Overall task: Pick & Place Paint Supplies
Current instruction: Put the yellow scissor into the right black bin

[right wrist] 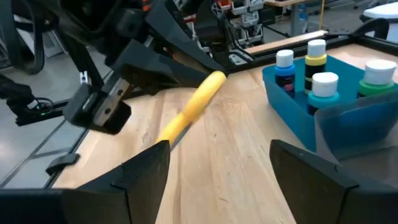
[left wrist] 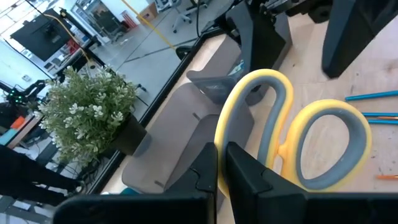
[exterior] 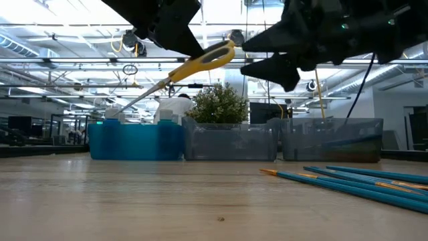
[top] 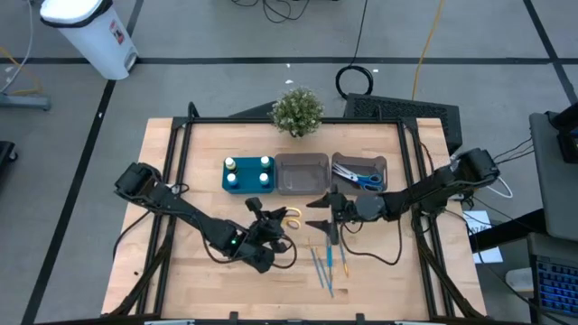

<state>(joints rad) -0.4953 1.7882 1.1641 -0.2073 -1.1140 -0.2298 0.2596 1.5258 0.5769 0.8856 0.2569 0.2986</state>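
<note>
Yellow-handled scissors [top: 291, 217] are lifted off the desk near its middle, tilted, their grey-lined loops uppermost and closed blades slanting down toward the teal tray. Four tiny white-capped bottles [top: 247, 172] stand upright in that tray near the desk's far edge, left of centre; blue, yellow, teal and green bodies show. Blue-handled scissors [top: 361, 178] lie in the rightmost grey bin by the far edge. Several thin blue brush sticks [top: 327, 264] lie flat together on the desk toward its near edge, right of centre.
</note>
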